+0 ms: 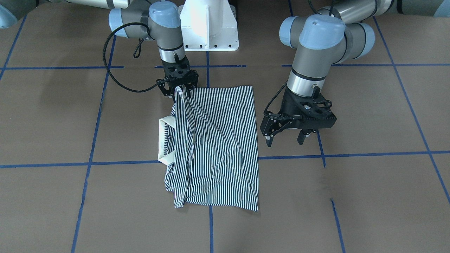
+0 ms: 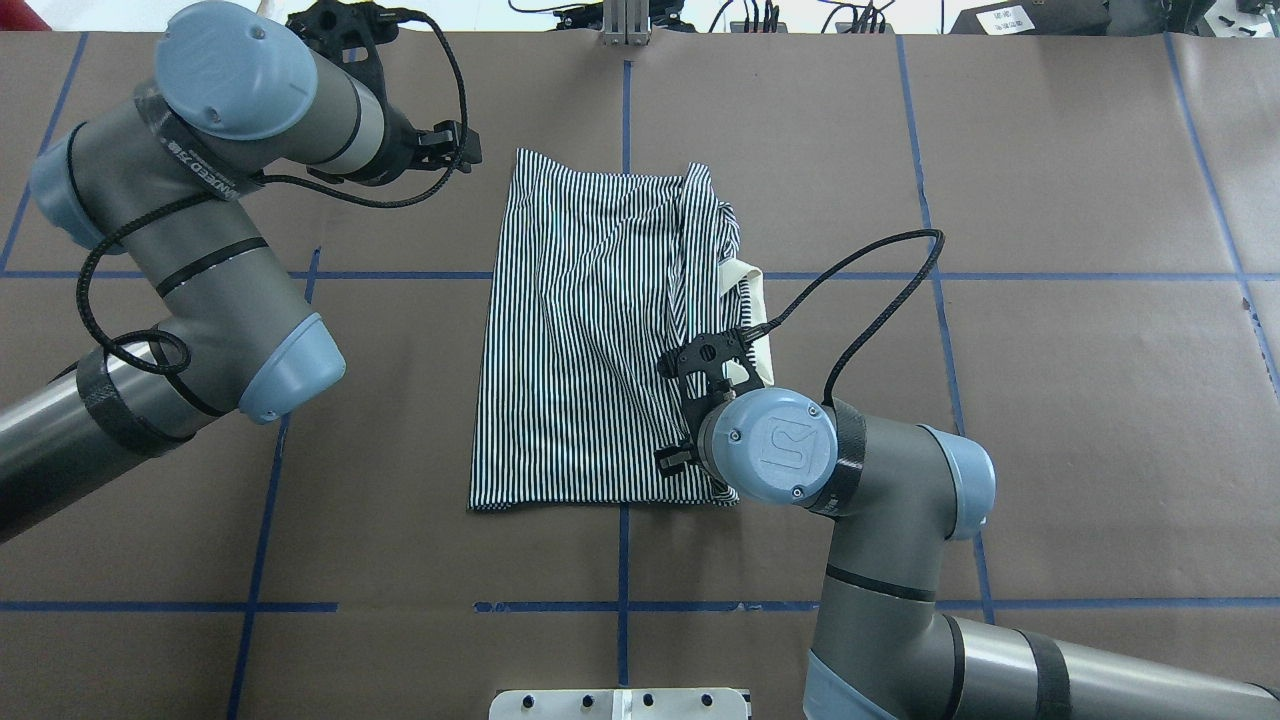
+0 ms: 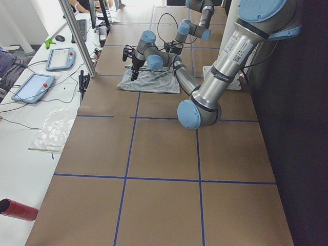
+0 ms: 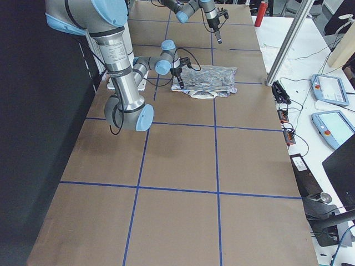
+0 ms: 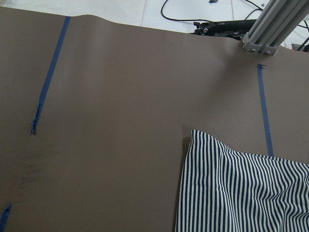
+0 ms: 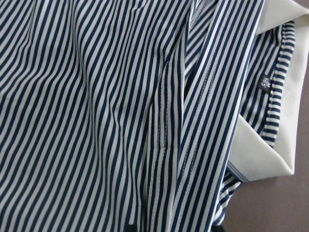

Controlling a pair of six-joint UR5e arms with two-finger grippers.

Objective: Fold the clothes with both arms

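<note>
The striped polo shirt [image 1: 225, 140] is laid on the middle of the brown counter [image 1: 369, 196], which is marked with blue tape lines [image 1: 351, 155]. It is folded to a rough rectangle, and its cream collar [image 1: 164, 140] is seen standing out at the side of the right arm [image 1: 165, 24].

The jaws of the right arm are closing on a strip of the striped cloth at the shirt's corner nearest the white base [image 1: 209, 28]. This strip still lies on the counter, and the rest of the shirt is seen lying flat with some wrinkles.

The left arm [image 1: 316, 49] is held at the other side of the shirt. The jaws of the left arm are spread wide and nothing is held in them. They are held above the counter, just beside the long edge of the shirt, without touching it.

In the right wrist view the collar and a small label [image 6: 264, 83] inside the neck are shown from close.
</note>
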